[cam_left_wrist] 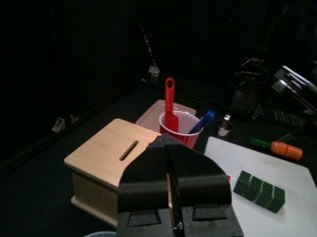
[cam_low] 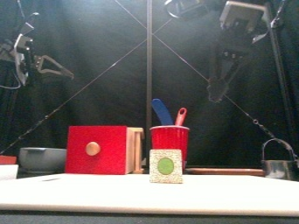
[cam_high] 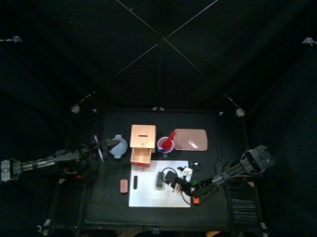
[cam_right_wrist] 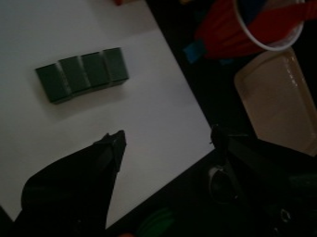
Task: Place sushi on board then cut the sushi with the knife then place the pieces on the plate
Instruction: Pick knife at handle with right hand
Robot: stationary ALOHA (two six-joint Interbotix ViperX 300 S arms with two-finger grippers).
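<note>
Dim booth, lit from overhead

Black curtains [cam_high: 158, 56] swallow most of the light. From above, the white board [cam_high: 148, 194] beneath the right gripper [cam_right_wrist: 170, 139] is the brightest patch, and that gripper's spread jaws read as black silhouettes against it. From the front, there is glare high up, and the red cup [cam_low: 170, 138] is evenly lit. It is murky around the left gripper [cam_left_wrist: 173, 185]; only the bowl just beside it and the top of the wooden box [cam_left_wrist: 118, 153] catch light
</note>
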